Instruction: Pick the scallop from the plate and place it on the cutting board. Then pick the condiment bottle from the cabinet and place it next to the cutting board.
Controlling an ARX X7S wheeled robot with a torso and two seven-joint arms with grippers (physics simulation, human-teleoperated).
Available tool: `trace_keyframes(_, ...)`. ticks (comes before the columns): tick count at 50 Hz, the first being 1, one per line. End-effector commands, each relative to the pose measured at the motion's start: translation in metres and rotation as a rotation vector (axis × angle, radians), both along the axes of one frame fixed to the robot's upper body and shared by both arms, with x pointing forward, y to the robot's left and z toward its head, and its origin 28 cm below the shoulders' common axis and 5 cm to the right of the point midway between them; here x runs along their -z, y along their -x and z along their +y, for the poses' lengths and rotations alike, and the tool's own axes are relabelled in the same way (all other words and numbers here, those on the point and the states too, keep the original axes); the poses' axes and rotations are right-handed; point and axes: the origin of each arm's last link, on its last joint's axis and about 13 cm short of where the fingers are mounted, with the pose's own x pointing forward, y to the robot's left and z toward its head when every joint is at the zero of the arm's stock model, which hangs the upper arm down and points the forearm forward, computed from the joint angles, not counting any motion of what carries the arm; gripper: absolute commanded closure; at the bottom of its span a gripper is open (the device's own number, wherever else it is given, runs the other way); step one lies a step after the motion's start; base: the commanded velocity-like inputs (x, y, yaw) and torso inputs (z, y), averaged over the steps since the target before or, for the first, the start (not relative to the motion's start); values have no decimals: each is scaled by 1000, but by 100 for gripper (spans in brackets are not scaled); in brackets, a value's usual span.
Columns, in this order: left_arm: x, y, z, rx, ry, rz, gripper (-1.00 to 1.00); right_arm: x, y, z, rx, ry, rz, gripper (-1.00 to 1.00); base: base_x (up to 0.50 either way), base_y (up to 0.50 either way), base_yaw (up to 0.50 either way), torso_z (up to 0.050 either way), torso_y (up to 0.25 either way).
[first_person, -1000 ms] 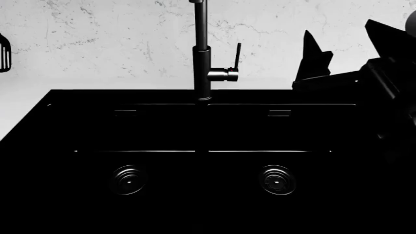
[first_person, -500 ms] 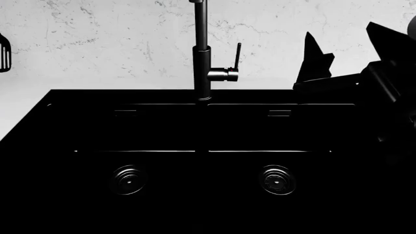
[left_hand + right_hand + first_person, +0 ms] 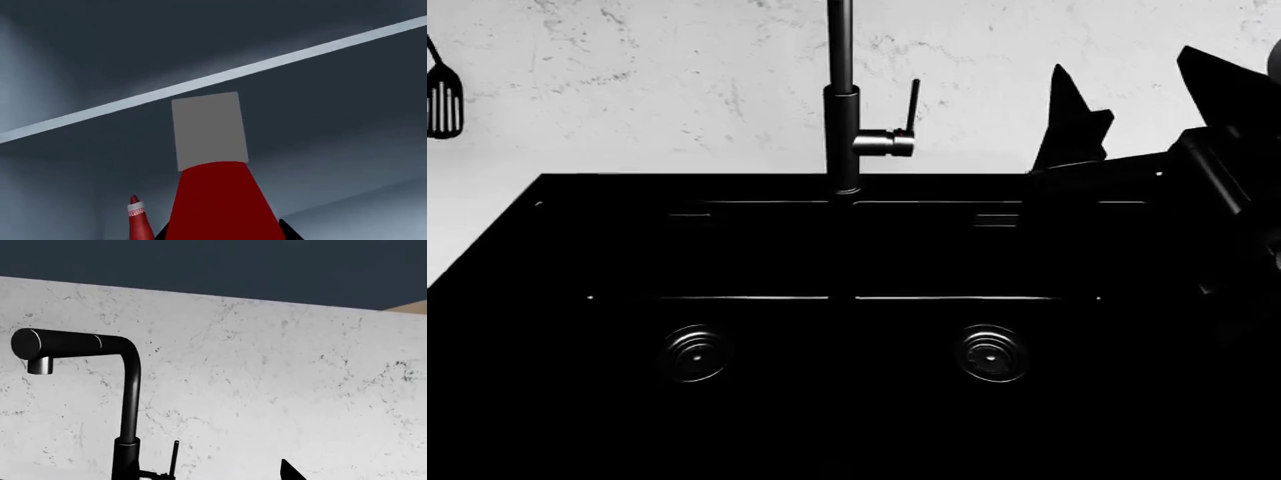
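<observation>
Now the faucet (image 3: 842, 100) and sink (image 3: 561, 240) sit slightly higher.

Matt black finish on the double sink (image 3: 827, 250) and the faucet (image 3: 842, 110), looking like coated metal. White marble-look backsplash (image 3: 267, 380), smooth, finely grey-veined. Smooth plastic-looking red on the condiment bottle (image 3: 220, 200), flat pale cap.

red condiment bottle (image 3: 217, 200), white cap (cabinet interior)

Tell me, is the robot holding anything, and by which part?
The left tool seems to grip the condiment bottle by its red body, below the pale cap; the contact itself is cut off. The right tool holds nothing.
</observation>
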Motion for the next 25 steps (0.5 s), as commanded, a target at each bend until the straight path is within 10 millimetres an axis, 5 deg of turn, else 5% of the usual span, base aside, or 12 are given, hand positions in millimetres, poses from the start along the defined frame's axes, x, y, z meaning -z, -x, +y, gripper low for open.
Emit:
trace_keyframes(1,7,13,0,7,8,-41,100,0,1,1,-2,-11,8,-100,-500,0,0,0,0)
trace_keyframes(25,9,6,-1,15,32,-10,100,4,1,1,0,-9,7,-100,-500,0,0,0,0)
